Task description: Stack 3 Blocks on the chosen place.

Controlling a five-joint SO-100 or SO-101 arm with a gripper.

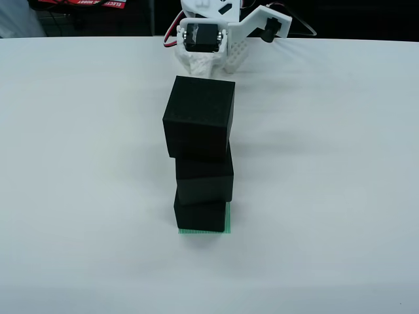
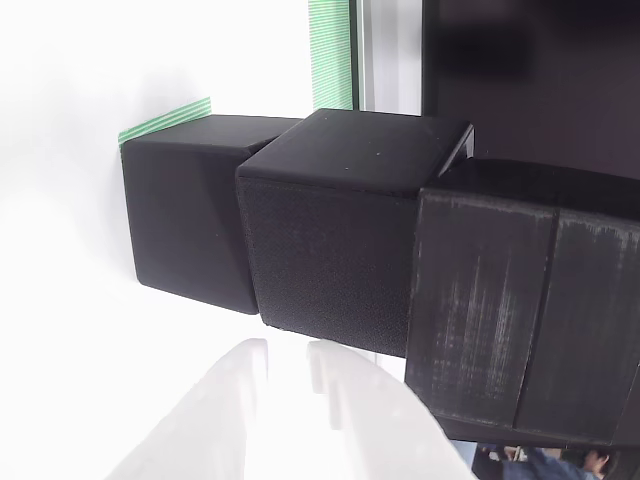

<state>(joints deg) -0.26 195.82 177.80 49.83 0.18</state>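
1. In the view from above, three matte black cubes with rounded edges stand one on another on the white desk [image 1: 78, 163]: the bottom cube [image 1: 200, 214], the middle cube [image 1: 204, 180] and the top cube [image 1: 199, 118].
2. The bottom cube sits on the flat green striped square patch [image 1: 228, 219]. A thin green margin shows along its near side and its right side, so the cube lies a little to the far left on the patch.
3. The stack is not straight. The top cube overhangs the middle one to the left in this view, and it looks slightly turned.
4. The white plastic claw [image 1: 226, 55] is at the far edge of the desk, behind the stack and well apart from it. So the stack lies toward the camera from the claw, almost on one line with it.
5. In the view that rides on the claw, two pale fingers [image 2: 240, 400] show at the bottom with a narrow gap and nothing between them. The claw grasps nothing; I judge it nearly closed.
6. In that view the cubes [image 2: 340, 240] lie ahead of the fingers, apart from them, with green stripes [image 2: 165, 118] behind.
7. My judgement: all three cubes are stacked on the patch and the task looks complete. Any next move should keep away from the tower, because the shifted top cube could fall.
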